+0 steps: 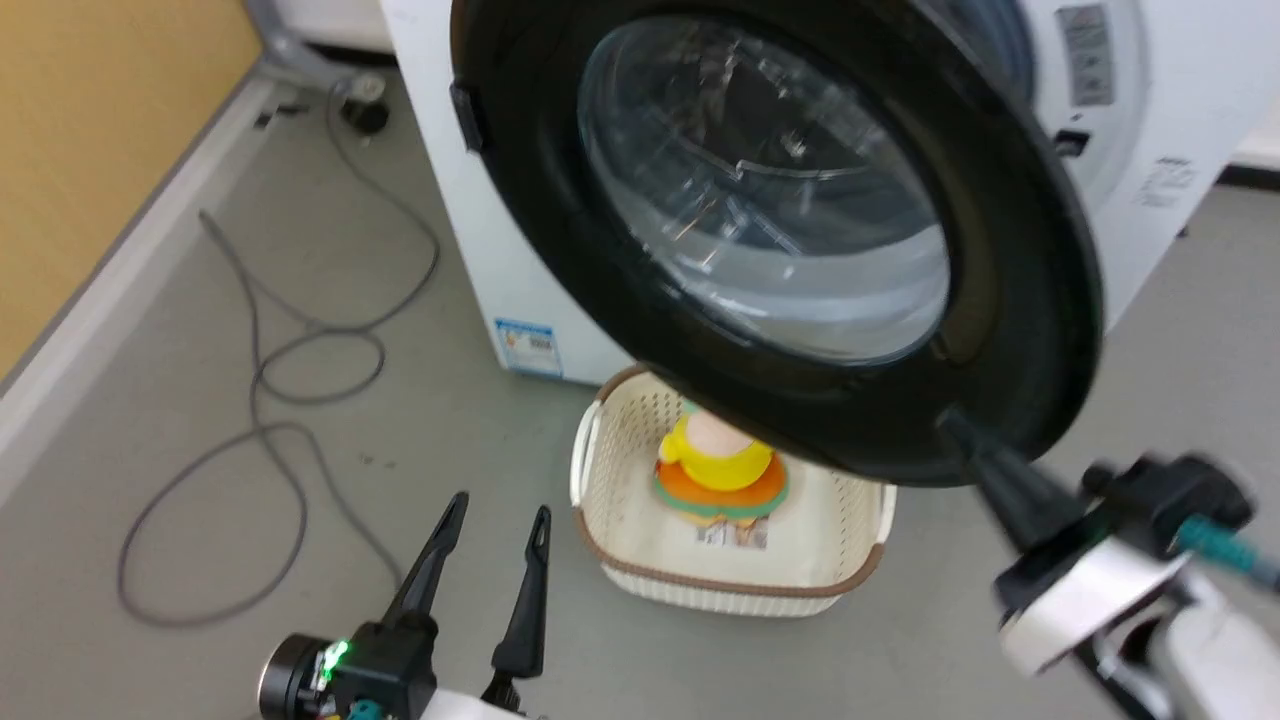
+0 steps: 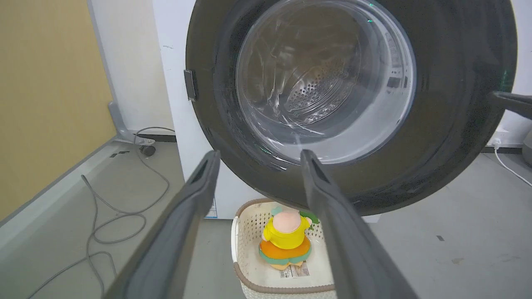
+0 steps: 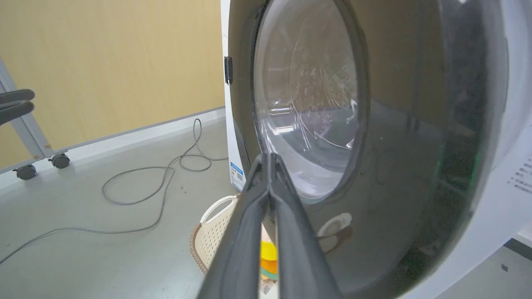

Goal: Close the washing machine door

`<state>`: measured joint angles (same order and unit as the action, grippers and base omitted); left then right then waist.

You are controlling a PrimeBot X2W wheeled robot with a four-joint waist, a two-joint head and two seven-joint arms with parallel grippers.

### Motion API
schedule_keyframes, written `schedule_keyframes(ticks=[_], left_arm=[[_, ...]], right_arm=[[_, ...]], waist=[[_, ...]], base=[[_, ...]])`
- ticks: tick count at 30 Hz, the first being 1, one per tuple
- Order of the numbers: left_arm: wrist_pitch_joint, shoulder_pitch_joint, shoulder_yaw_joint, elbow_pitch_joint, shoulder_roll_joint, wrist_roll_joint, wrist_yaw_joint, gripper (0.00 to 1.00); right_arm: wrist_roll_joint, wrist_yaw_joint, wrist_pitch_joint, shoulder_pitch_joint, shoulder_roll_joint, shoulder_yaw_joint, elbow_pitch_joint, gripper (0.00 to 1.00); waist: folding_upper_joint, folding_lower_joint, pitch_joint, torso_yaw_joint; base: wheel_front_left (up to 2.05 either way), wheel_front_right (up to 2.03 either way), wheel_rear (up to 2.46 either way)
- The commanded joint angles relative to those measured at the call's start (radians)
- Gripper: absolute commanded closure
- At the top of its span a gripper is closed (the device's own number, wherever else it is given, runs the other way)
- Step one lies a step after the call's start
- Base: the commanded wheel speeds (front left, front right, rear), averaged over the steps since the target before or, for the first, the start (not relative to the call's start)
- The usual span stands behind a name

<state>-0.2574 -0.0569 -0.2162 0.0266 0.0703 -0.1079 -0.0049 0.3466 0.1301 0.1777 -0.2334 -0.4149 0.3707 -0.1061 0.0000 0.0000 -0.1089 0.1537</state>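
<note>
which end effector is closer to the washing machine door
Right. The right end effector, shut, has its tips at the lower rim of the washing machine door, apparently touching. The left end effector, open, hangs low near the basket, apart from the door.

The left pincer (image 1: 500, 505) has two long, dark, tapering fingers (image 1: 430, 560) on a black base (image 1: 392, 672) with a green light (image 1: 335, 655). The right pincer (image 1: 955, 428) has a white casing (image 1: 1085, 600) with a teal cable (image 1: 1225, 545).
</note>
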Motion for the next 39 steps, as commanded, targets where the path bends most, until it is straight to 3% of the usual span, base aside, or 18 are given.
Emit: schedule_keyframes(ticks=[1,8,17,25,39], left_arm=[[-0.004,0.024,-0.003,0.003,-0.005,0.005,-0.007,0.0],[-0.004,0.068,-0.021,0.008,-0.015,0.004,-0.002,0.0],[-0.004,0.109,-0.04,0.002,-0.019,0.005,0.023,0.0],[-0.004,0.148,-0.062,-0.009,-0.02,-0.018,0.042,0.0],[-0.004,0.159,-0.058,-0.009,-0.02,-0.015,0.051,0.0]], right_arm=[[0.019,0.001,-0.005,-0.042,-0.025,0.003,-0.02,1.0],[0.125,0.001,-0.026,-0.197,-0.127,-0.009,-0.149,1.0],[0.253,0.001,-0.067,-0.38,-0.202,-0.025,-0.318,1.0],[0.344,0.001,-0.113,-0.555,-0.208,-0.035,-0.504,1.0],[0.417,0.001,-0.057,-0.711,-0.214,-0.042,-0.726,1.0]], waist=[[0.0,0.0,-0.034,0.025],[0.0,0.0,-0.101,0.065],[0.0,0.0,-0.175,0.096],[0.0,0.0,-0.215,0.112],[0.0,0.0,-0.225,0.126]], base=[[0.0,0.0,0.0],[0.0,0.0,0.0],[0.0,0.0,0.0],[0.0,0.0,0.0],[0.0,0.0,0.0]])
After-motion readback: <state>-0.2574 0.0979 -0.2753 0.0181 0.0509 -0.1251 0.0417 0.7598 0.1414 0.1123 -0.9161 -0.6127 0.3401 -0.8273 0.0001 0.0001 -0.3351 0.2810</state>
